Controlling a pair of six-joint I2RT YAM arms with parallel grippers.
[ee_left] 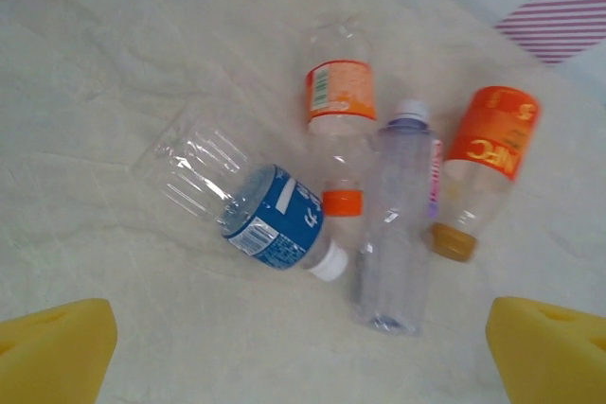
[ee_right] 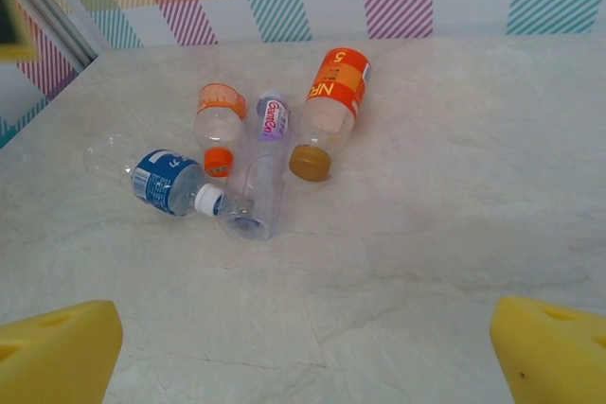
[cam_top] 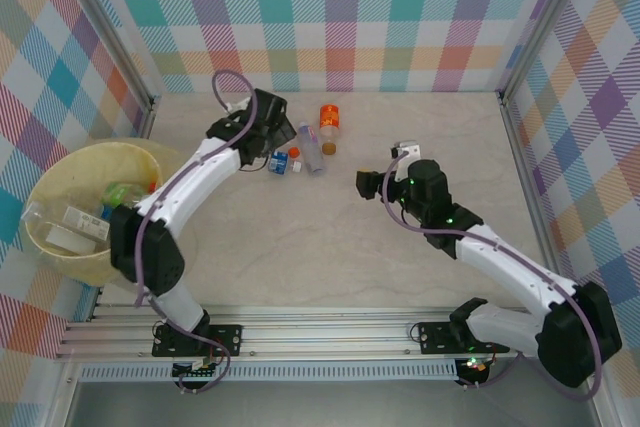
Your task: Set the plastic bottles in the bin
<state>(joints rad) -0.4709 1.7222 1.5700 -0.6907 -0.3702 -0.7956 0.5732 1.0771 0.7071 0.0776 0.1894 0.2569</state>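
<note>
Here, you had four plastic bottles lying in one tight cluster near the far middle of the tabletop (cam_top: 330,257): the blue-label bottle (ee_left: 275,218), the orange-cap bottle (ee_left: 339,106), the tall clear bottle (ee_left: 398,215) and the orange NFC bottle (ee_left: 492,139). All lay on their sides. The blue-label bottle's cap touched or nearly touched the tall clear bottle, and the NFC bottle leaned close along its other side, so I judged that a clean grip on any one of them alone needed care.

The bin (cam_top: 70,162) stood at the left edge, well apart from the cluster, and it held several bottles (cam_top: 85,222) inside.

Your left pincer (ee_left: 303,352) hung above the cluster with its yellow pads (ee_left: 52,352) spread wide and nothing between them, probably placed there to choose one bottle. Your right pincer (ee_right: 303,357) waited to the right of the cluster, facing it, also spread wide and empty; I think it stayed back to leave room for the left arm.

The tabletop in front and to the right was free. Behind the cluster the chequered wall (cam_top: 340,17) was near, and the bin's high rim stood in the carrying path.
</note>
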